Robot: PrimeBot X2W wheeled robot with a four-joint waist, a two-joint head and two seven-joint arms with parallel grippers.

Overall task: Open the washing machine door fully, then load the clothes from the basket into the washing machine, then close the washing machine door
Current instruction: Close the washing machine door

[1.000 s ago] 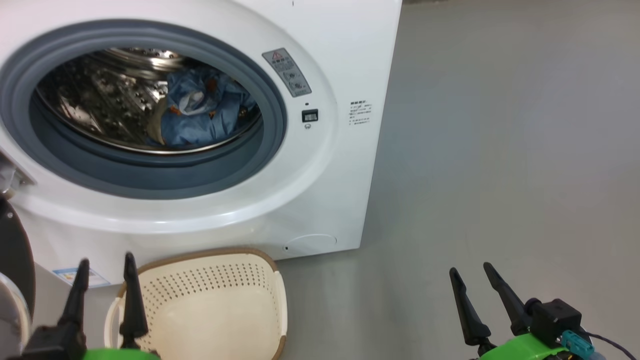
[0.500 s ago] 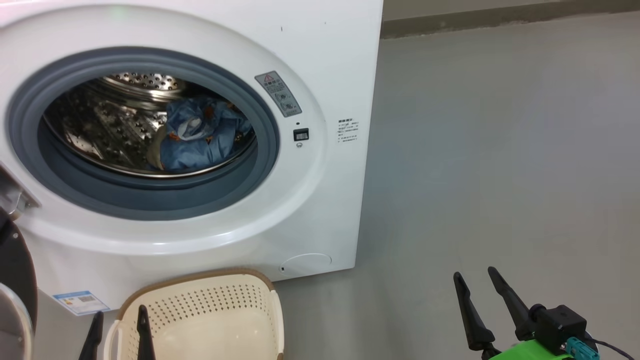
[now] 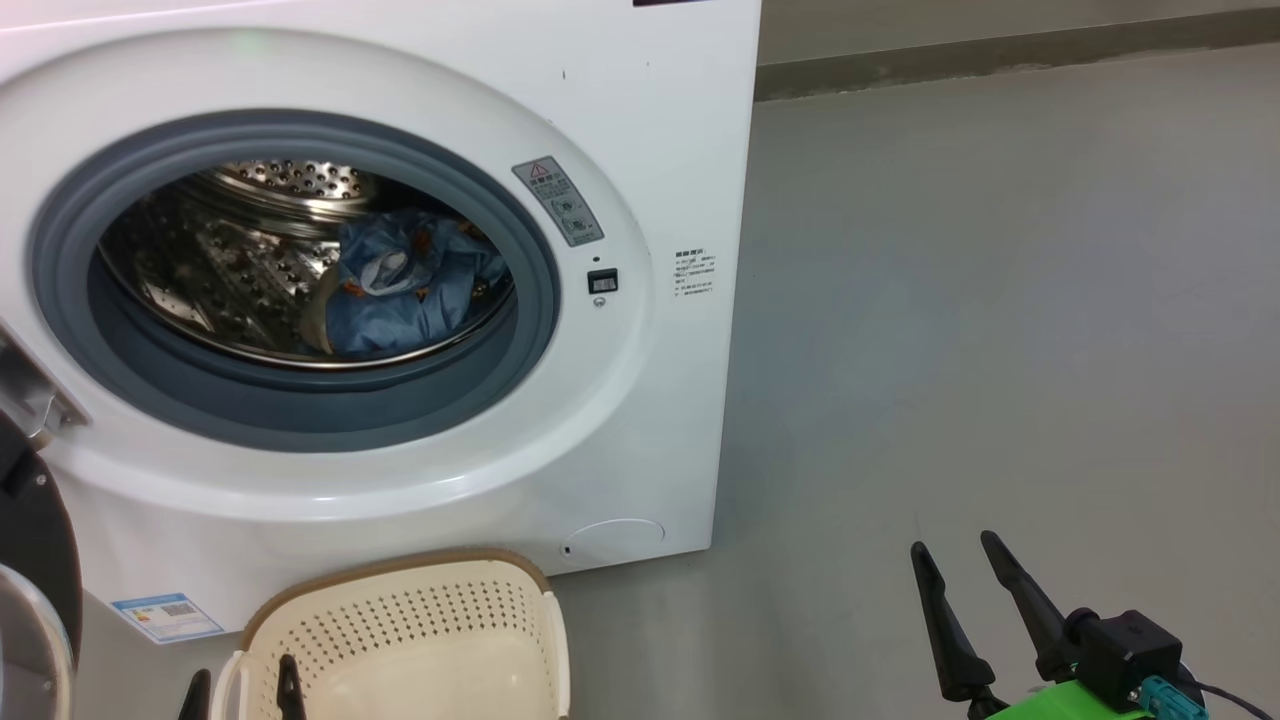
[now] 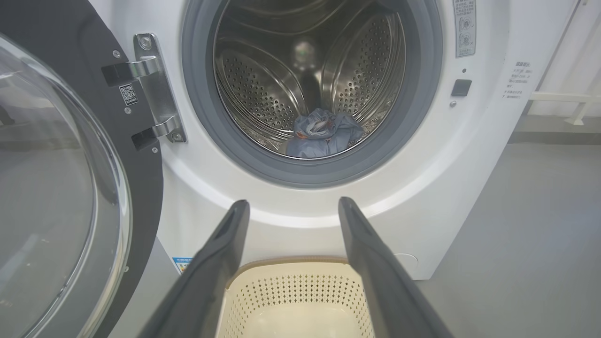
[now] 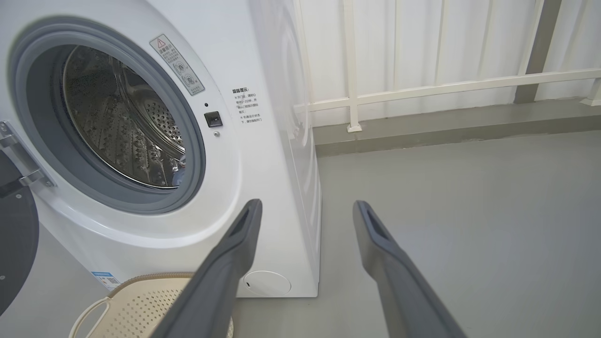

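Washing machine door (image 4: 61, 178) stands swung open at frame left, near the left gripper (image 4: 292, 203) (nearer arm); right gripper (image 5: 307, 203) well apart. Both jaws open, empty.

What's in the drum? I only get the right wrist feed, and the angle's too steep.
Observer: A light blue garment with orange marks lies at the bottom of the drum.
Operator: Basket?
Observer: The basket shows a bare floor; its near end is cut off.
Operator: Left end effector?
Observer: The left end effector is open, nothing between its fingers.
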